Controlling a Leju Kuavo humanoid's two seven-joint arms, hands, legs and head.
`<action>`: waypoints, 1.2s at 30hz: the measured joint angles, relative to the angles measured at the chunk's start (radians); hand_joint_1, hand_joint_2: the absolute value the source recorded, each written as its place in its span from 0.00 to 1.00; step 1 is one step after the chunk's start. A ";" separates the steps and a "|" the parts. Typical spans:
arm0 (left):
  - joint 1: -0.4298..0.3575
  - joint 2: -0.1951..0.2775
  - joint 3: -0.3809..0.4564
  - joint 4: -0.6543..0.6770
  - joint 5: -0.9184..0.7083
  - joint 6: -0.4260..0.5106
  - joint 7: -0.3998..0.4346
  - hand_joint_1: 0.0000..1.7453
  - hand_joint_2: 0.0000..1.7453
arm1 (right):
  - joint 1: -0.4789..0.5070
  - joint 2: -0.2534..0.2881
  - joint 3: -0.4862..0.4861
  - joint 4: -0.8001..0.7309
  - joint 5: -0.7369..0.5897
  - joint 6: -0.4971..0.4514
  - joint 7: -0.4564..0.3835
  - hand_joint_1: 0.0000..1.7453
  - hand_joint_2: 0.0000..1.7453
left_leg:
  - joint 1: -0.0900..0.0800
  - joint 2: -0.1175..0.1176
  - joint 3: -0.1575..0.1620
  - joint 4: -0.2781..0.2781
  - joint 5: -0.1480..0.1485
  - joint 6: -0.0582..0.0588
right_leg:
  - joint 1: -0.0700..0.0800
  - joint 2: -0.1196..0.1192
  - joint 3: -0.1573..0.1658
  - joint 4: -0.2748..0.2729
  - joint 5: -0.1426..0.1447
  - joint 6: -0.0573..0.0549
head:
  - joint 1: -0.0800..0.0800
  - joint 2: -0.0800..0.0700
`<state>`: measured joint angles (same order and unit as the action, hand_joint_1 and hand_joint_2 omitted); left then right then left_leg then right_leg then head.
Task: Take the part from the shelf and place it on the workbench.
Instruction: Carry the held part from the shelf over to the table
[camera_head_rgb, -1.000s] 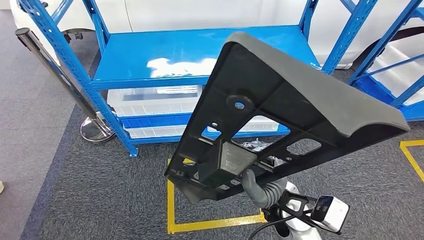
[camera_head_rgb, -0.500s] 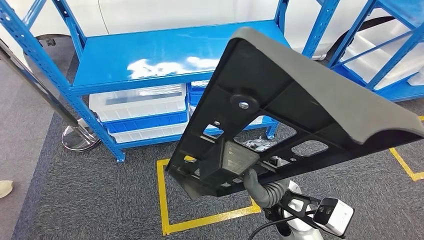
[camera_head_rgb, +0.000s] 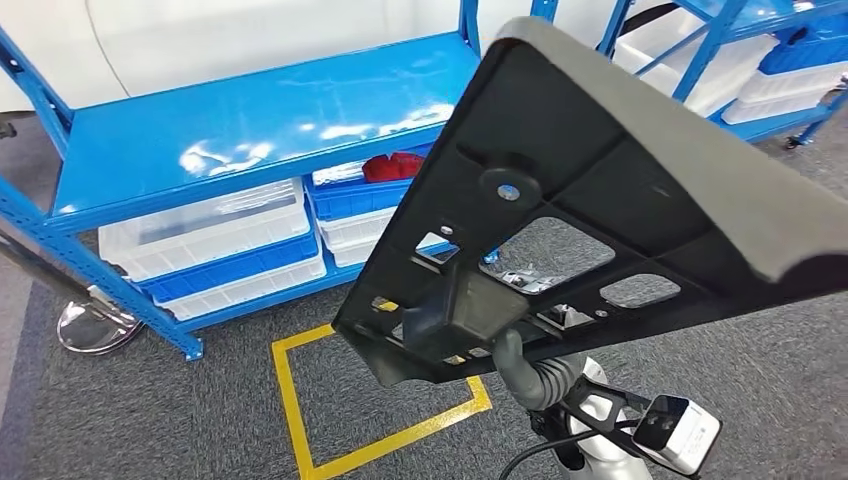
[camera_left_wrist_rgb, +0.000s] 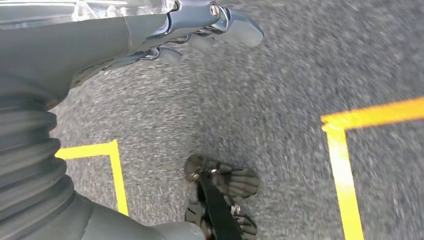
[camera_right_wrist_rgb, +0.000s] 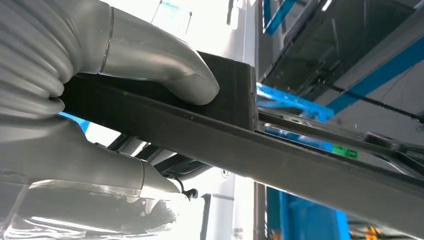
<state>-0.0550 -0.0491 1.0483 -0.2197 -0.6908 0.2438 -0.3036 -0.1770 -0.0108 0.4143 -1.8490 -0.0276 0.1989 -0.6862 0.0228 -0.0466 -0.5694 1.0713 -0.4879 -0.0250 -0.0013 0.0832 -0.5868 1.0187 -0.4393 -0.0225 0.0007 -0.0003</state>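
Head view, right hand: the right hand (camera_head_rgb: 515, 362) came up from below, its grey ribbed wrist visible, and gripped the lower edge of the part.
Right wrist view, grip: a thick grey thumb (camera_right_wrist_rgb: 165, 70) pressed on a raised black block of the part (camera_right_wrist_rgb: 280, 155), with other grey fingers (camera_right_wrist_rgb: 115, 170) under its edge, so the hand clamped the part between them.
Part: a large flat black plastic panel (camera_head_rgb: 600, 200), tilted, held up in the air in front of the robot; its ribbed underside with cut-out holes and a round boss faced the camera, and a grey padded rim ran along its upper and right edges.
Left hand: the left hand (camera_left_wrist_rgb: 200, 30) hung above grey carpet (camera_left_wrist_rgb: 280, 100) marked with yellow tape lines (camera_left_wrist_rgb: 345, 170); it held nothing, and the blur kept me from telling how far its fingers were spread.
Floor: a yellow tape square (camera_head_rgb: 300, 400) lay on the carpet below the part.
Shelf: a blue metal shelf (camera_head_rgb: 240, 120) stood beyond, its top level bare, with white and blue plastic bins (camera_head_rgb: 210, 235) on the level beneath, a blue one holding something red (camera_head_rgb: 395, 165).
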 joint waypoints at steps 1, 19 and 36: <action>0.000 0.000 0.000 0.000 0.000 -0.002 -0.002 0.00 1.00 | 0.000 -0.002 0.000 -0.004 -0.002 -0.002 0.000 1.00 1.00 | 0.000 -0.016 0.016 -0.039 0.009 0.002 | -0.001 0.011 -0.005 0.002 0.002 0.006 | 0.000 0.000; 0.007 0.018 0.006 0.000 -0.020 -0.068 0.142 0.00 1.00 | 0.162 -0.122 -0.066 -0.171 0.029 -0.055 0.000 1.00 1.00 | -0.008 0.159 0.032 -0.078 0.020 0.002 | 0.002 -0.135 0.006 -0.015 -0.006 0.023 | 0.007 0.000; 0.019 0.044 0.080 0.000 0.029 -0.065 0.126 0.00 1.00 | 0.233 -0.144 -0.113 -0.222 0.009 0.008 0.000 1.00 1.00 | -0.009 0.000 0.034 -0.082 0.022 0.027 | -0.007 0.038 -0.018 -0.006 0.017 0.030 | 0.001 0.000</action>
<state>-0.0356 -0.0052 1.1284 -0.2202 -0.6615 0.1791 -0.1776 0.0556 -0.1551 0.3008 -2.0708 -0.0190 0.2070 -0.6863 0.0135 -0.0470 -0.5356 0.9890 -0.4655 0.0015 -0.0087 0.1211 -0.6043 1.0123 -0.4219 0.0076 0.0015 -0.0003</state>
